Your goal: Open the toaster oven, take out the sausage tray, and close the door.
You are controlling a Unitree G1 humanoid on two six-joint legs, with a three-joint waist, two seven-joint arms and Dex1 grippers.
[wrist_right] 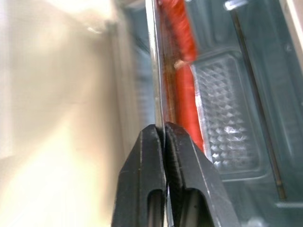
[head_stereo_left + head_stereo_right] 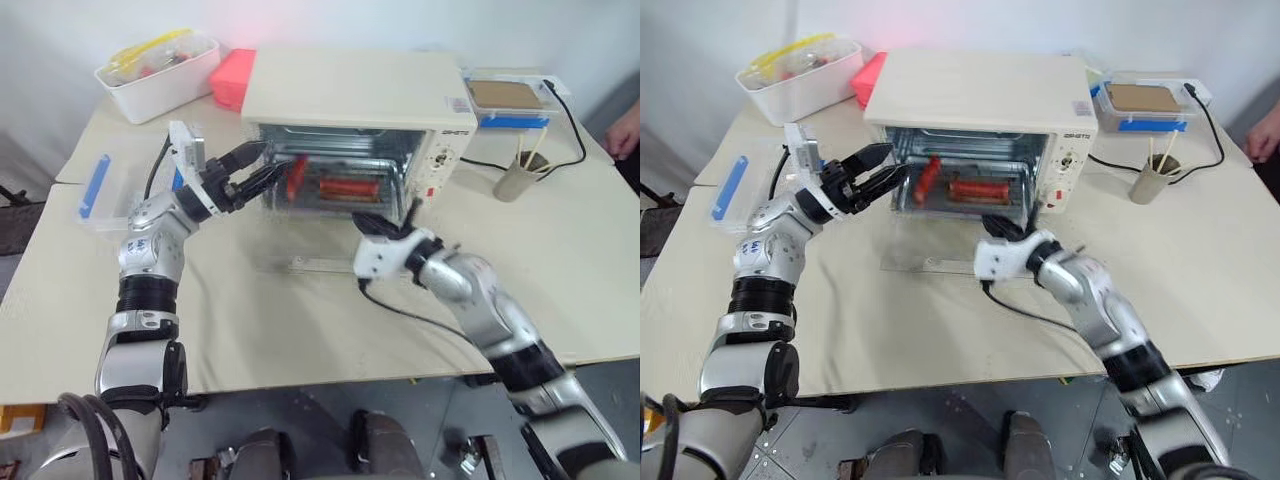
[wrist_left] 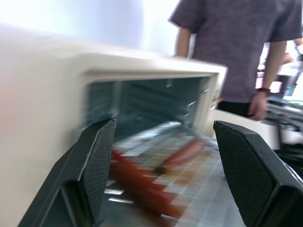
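Right gripper [image 1: 163, 137], two black fingers pressed together, is pinching the shallow silvery sausage tray's [image 2: 970, 195] front rim.
Tray is sitting inside the cream boxy toaster oven [image 2: 975, 100]; left gripper [image 2: 878, 170], spread, is hovering at the oven's mouth. One-corner pinching risks tipping sausages off.

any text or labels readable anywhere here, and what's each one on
No text here can be read for certain.
Toaster oven: a short dark brand mark at the top of its control panel, too small to read.
Control panel: markings around the knobs, too small to read.
Toaster oven top: a small sticker at the right rear corner, print illegible.
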